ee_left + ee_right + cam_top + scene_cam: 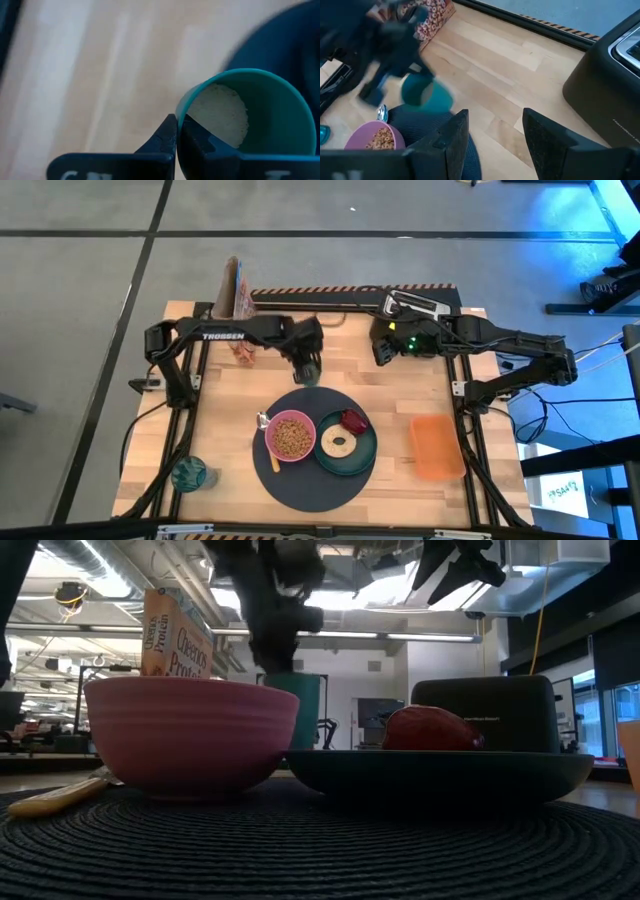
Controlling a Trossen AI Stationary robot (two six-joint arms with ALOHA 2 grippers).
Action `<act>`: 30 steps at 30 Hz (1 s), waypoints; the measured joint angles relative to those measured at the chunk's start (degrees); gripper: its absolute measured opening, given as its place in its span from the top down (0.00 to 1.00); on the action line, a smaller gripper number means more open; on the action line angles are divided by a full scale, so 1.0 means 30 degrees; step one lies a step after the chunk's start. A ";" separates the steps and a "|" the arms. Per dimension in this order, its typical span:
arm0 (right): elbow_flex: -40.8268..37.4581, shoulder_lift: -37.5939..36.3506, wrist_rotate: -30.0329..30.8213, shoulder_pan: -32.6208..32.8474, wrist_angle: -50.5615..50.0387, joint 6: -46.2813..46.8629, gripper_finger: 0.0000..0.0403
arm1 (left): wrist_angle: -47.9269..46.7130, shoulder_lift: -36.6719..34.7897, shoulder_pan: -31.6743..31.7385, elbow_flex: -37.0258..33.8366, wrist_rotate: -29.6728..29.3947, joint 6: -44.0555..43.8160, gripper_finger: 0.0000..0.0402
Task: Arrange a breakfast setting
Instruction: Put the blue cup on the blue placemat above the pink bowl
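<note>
A pink bowl [291, 436] of cereal and a dark-green plate [362, 458] stand on the round dark-grey mat [305, 485]. A pale bagel [337, 443] and a dark-red fruit [353, 421] lie on the plate. A spoon [265, 423] lies left of the bowl. My left gripper [307, 367] is shut on a small green cup [260, 115] at the mat's far edge. The cup has a whitish filling. My right gripper [495, 140] is open and empty, above the table near the toaster. My left gripper pinches the cup's rim [183, 111], one finger inside the cup [197, 142] and one outside [165, 137]. The fingers come from above, pointing down. The cup stays upright, mouth up. Its base is hidden behind the bowl in the low view, so I cannot tell whether it is lifted.
A black toaster [418, 307] stands at the far edge, and a cereal box [237, 290] at the far left. An orange tray [437, 446] lies right of the mat. A teal glass [189, 474] stands near the front left corner.
</note>
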 joint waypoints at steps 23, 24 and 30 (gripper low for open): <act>-0.0007 -0.0276 0.0046 0.0670 -0.0036 -0.1216 0.56 | -0.1599 0.1027 -0.4004 0.1984 -0.1804 -0.2983 0.99; -0.0007 -0.0315 0.0169 0.0670 -0.0048 -0.1323 0.56 | -0.1750 0.0972 -0.4014 0.2540 -0.1993 -0.2966 0.99; -0.0007 -0.0574 0.0648 0.0627 -0.0082 -0.1620 0.56 | -0.2207 0.0955 -0.4134 0.3827 -0.2161 -0.2036 0.99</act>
